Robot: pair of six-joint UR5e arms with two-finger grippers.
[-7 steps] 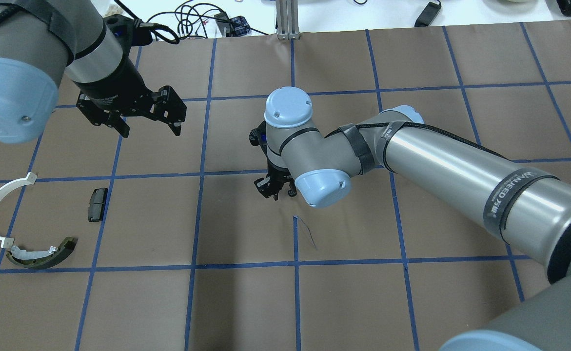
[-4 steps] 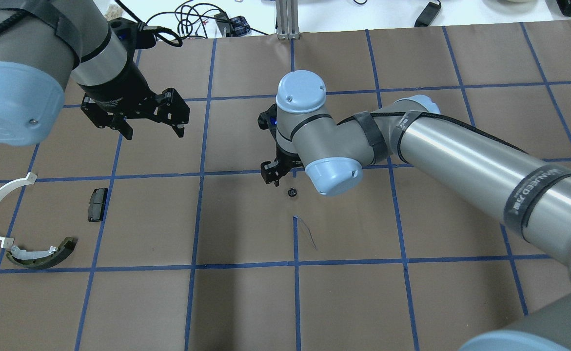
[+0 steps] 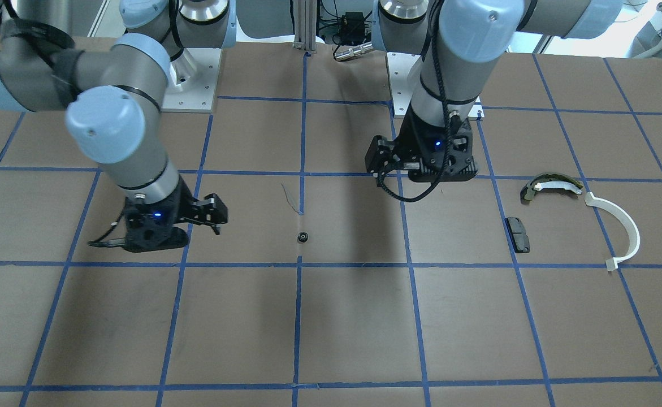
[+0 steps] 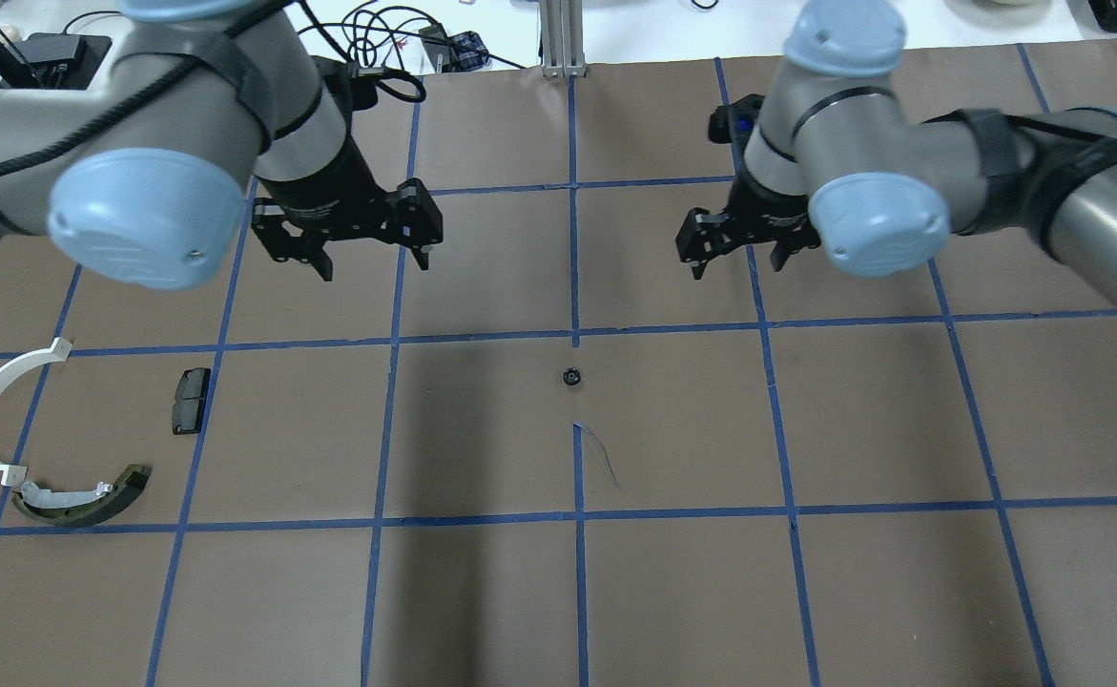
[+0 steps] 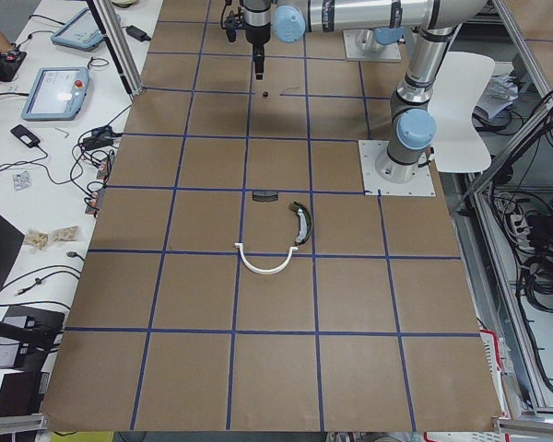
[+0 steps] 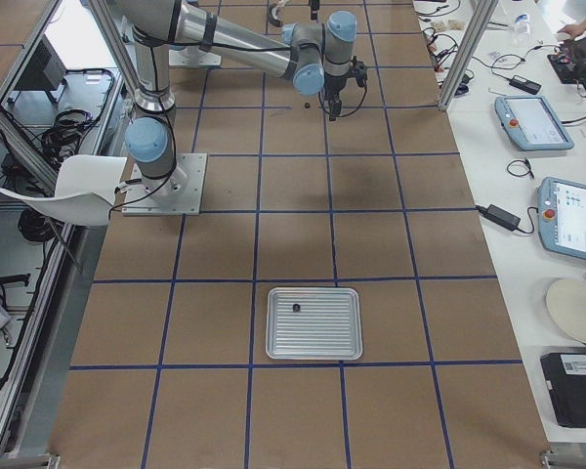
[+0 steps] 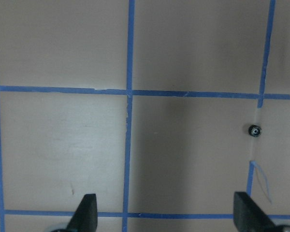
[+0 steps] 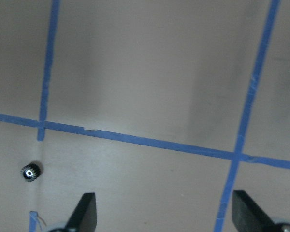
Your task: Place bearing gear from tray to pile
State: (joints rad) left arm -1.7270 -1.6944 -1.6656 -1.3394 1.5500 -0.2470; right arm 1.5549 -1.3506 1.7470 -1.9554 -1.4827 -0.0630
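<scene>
Now that your right tool [image 4: 737, 262] has let go and backed off, open and empty, the bearing gear [image 4: 570, 377] sits on the tabletop [image 4: 482, 592], well apart from the pile [image 4: 190, 400]. Your left tool [image 4: 375, 267], also open and empty, probably takes over.

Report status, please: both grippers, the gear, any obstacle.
Left gripper open, empty. Right gripper open, empty. Bearing gear loose on table, far from pile. No obstacle seen between them.
</scene>
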